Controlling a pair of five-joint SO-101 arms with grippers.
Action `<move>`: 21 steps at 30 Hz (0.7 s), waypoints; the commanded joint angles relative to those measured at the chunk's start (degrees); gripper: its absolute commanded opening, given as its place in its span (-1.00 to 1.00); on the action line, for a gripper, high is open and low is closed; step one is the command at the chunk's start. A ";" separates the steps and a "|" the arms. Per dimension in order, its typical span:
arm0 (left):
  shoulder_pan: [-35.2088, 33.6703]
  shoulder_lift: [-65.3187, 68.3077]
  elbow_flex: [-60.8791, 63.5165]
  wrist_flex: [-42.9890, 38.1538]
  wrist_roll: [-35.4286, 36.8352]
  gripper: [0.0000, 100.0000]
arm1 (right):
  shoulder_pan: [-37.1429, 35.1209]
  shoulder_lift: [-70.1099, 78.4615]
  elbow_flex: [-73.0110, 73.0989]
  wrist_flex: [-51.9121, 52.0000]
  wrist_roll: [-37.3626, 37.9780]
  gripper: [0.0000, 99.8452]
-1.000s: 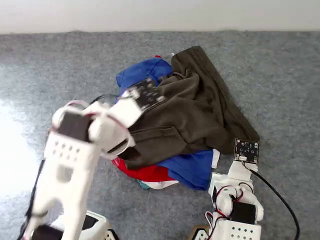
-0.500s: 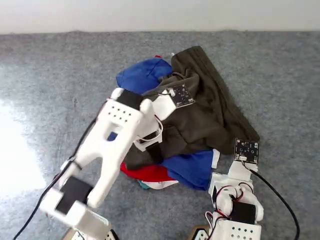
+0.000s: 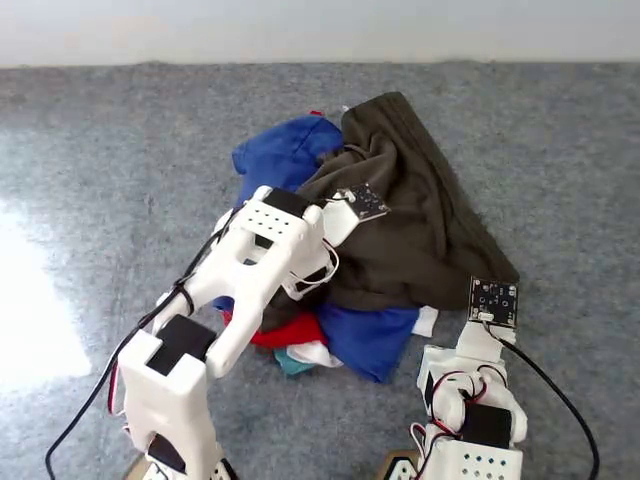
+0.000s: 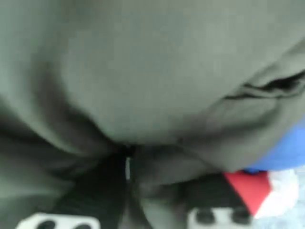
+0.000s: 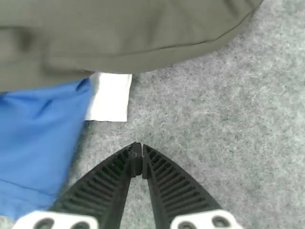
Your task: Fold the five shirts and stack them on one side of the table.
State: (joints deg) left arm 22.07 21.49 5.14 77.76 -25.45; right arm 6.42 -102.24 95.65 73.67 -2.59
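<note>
Within the left pincer (image 4: pixel 127 164) bunches the olive shirt (image 4: pixel 143 71) (still being closed on).

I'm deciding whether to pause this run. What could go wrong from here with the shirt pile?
The left gripper seems to be closing on a bunched fold of the dark olive shirt, so the shirt may lift crumpled rather than flat. That shirt drapes over the blue shirt and red shirt; pulling it could drag them along. The right gripper is shut over the table beside the pile, holding nothing down.
</note>
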 commanded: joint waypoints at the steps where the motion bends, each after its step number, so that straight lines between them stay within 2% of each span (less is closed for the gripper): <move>1: -4.75 -7.82 -0.75 1.67 0.44 -0.98 | -0.04 -0.40 0.79 0.57 0.26 -0.98; 9: -13.45 -38.77 -0.84 2.29 0.62 -0.98 | -0.04 -0.40 0.79 0.57 0.26 -0.98; 14: -19.78 -52.31 -0.75 -0.70 0.70 -0.98 | -0.04 -0.40 0.79 0.57 0.26 -0.98; 17: -28.04 -56.00 -0.66 -4.75 0.70 -0.98 | -0.04 -0.40 0.79 0.57 0.26 -0.98; 21: -42.81 -56.88 -0.66 -12.66 0.70 -0.98 | -0.04 -0.40 0.79 0.57 0.26 -0.98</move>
State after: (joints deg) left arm -10.20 -31.96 5.58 71.52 -25.54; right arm 6.42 -102.24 95.65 73.67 -2.59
